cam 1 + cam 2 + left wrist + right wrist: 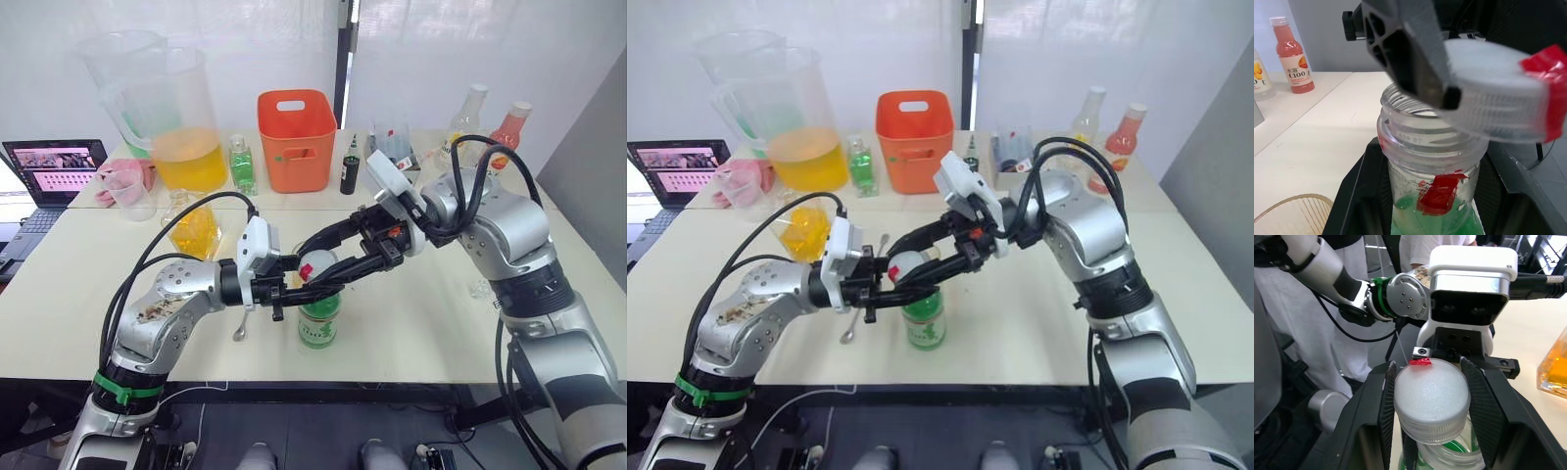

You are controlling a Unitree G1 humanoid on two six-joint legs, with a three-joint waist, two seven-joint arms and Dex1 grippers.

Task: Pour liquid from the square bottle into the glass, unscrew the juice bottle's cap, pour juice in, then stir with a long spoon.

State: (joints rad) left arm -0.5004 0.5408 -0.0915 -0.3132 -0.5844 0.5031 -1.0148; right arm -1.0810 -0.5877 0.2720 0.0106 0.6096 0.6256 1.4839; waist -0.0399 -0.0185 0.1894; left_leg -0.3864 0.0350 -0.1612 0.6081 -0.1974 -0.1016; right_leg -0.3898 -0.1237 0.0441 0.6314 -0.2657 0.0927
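Observation:
The juice bottle [319, 323] stands at the table's front centre with green liquid and a green-and-white label. My left gripper [310, 291] is shut on its neck [1430, 161], one finger on each side. The white cap [1493, 98] with its red trim sits tilted just above the open mouth, and my right gripper [1432, 404] is shut on it. The square bottle, holding yellow-orange liquid, stands behind my left arm. On the table under my left gripper lies the long spoon [850, 331]. A small square bottle [241, 164] of green liquid stands at the back.
Along the back are two big pitchers [176, 127], one with orange liquid, an orange bin [296, 139], a small dark bottle [350, 168], a yellow-labelled bottle [468, 117] and a pink bottle [509, 127]. A laptop [54, 168] and a measuring cup [132, 193] sit far left.

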